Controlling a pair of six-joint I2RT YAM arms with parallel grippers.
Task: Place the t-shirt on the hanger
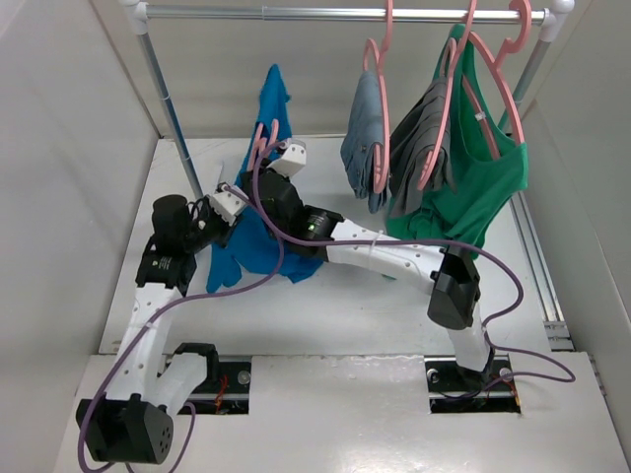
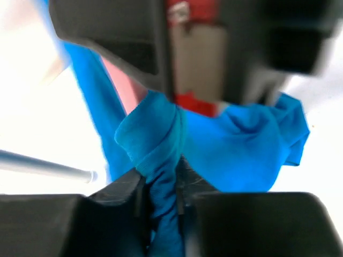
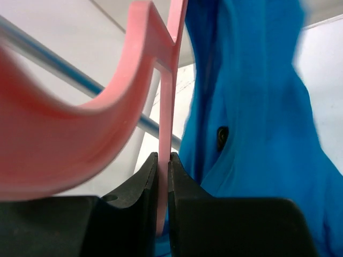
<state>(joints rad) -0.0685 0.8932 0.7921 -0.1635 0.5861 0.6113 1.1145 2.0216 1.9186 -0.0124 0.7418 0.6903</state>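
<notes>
The royal-blue t-shirt [image 1: 258,241] hangs bunched between the two arms, one end raised at the back and the rest pooled on the table. My left gripper [image 1: 231,202] is shut on a twisted fold of the t-shirt [image 2: 161,160]. My right gripper [image 1: 286,156] is shut on the thin bar of the pink hanger [image 3: 165,160], whose hook [image 1: 262,141] curves up beside the cloth. In the right wrist view the t-shirt [image 3: 252,134] drapes just right of the hanger. Most of the hanger frame is hidden by cloth.
A silver rail [image 1: 345,14] runs across the back on silver posts [image 1: 173,108]. Three other pink hangers [image 1: 380,108] on it carry grey garments [image 1: 367,133] and a green tank top [image 1: 478,187]. White walls close in left and right.
</notes>
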